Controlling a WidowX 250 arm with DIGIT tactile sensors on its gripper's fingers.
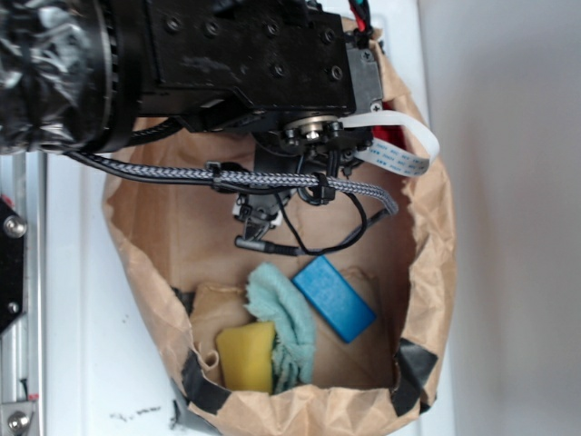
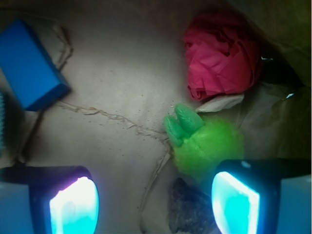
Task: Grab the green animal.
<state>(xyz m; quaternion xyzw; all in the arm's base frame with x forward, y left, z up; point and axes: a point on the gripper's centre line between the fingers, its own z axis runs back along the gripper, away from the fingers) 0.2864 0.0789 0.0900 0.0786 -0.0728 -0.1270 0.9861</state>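
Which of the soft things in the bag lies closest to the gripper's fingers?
The green animal, lime and fuzzy, right beside one finger of the open gripper. The crumpled red cloth lies farther off, beyond it.

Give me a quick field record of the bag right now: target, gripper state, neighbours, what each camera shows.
target: green animal, lying on bag floor, not gripped
gripper: gripper open, above the floor; right finger pad overlaps the toy
neighbours: pink crumpled item beyond the toy; dark lump beside it
elsewhere: blue block, teal cloth, yellow sponge
container: paper bag
exterior view: toy hidden under arm
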